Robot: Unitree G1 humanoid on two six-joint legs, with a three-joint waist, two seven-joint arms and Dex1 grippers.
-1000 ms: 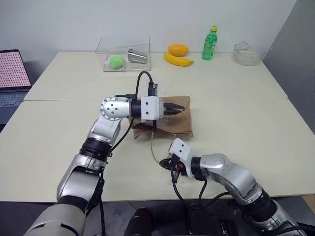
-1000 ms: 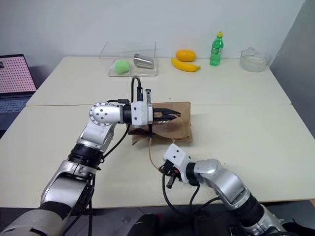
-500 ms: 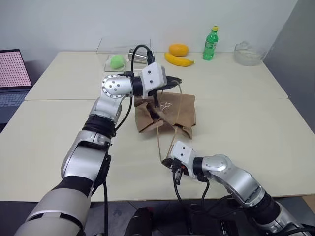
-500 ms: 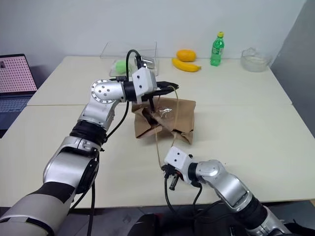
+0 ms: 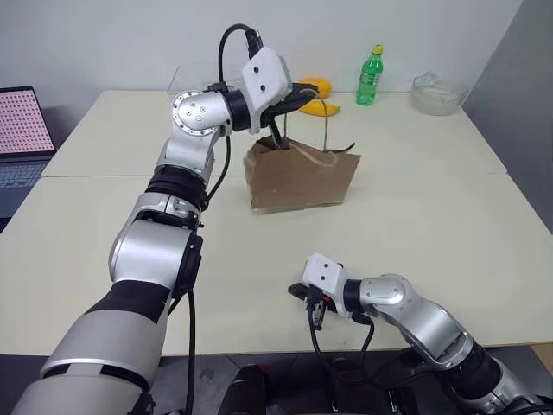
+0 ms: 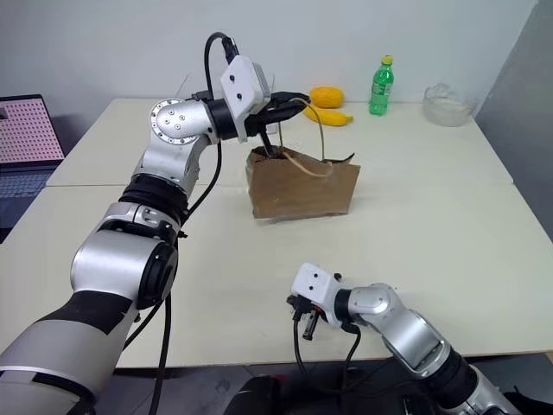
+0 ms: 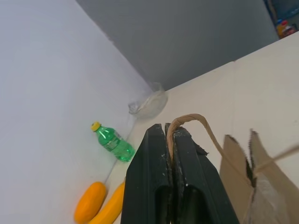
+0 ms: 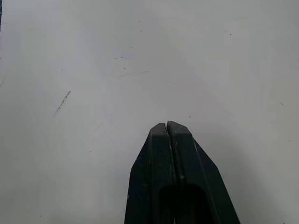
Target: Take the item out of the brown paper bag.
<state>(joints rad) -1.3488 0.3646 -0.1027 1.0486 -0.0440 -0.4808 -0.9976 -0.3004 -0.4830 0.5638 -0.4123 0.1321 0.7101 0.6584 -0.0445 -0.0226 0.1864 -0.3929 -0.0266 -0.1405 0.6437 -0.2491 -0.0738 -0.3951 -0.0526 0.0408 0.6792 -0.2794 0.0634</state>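
We've hauled the brown paper bag [image 5: 301,180] upright on the worktop [image 5: 432,199] — our left pincer [image 7: 170,133] is clamping its handle [image 7: 189,120]. Right pincer [image 8: 167,127] is squeezed together, empty, hovering near the front edge — item's hidden.

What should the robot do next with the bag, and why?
Probably bring the right gripper, shut and resting low near the table's front edge, up to the open top of the bag. The left gripper is shut on a handle, holding the bag upright, and the item isn't out yet.
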